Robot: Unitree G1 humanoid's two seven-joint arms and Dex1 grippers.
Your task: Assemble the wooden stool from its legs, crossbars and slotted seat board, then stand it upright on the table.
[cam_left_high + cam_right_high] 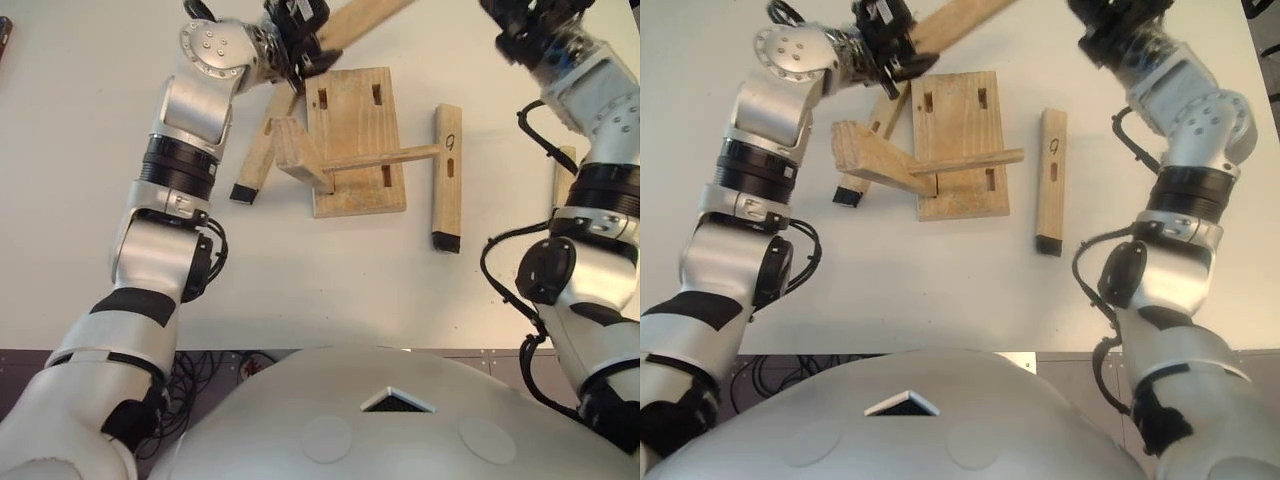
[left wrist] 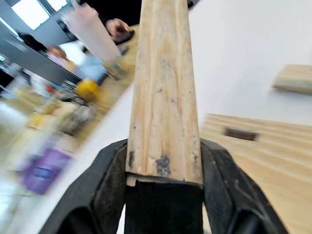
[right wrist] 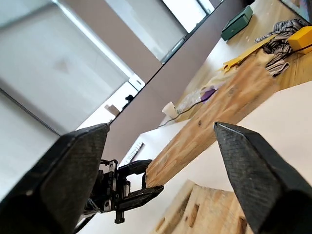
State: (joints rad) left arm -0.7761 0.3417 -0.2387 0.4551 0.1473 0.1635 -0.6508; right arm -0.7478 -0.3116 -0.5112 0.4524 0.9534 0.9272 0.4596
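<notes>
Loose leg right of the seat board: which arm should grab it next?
Probably right. The right gripper is open and empty, nearer the loose leg; the left gripper is shut on a second leg.

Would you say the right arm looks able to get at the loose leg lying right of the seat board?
Probably yes: the right gripper is open and empty, and the loose leg lies flat on the table on that arm's side, apart from the seat board, with nothing over it.

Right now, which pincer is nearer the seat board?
Left. The left pincer, gripping a leg, is by the seat board's far left corner; the right pincer hangs open beyond its far right, well apart.
</notes>
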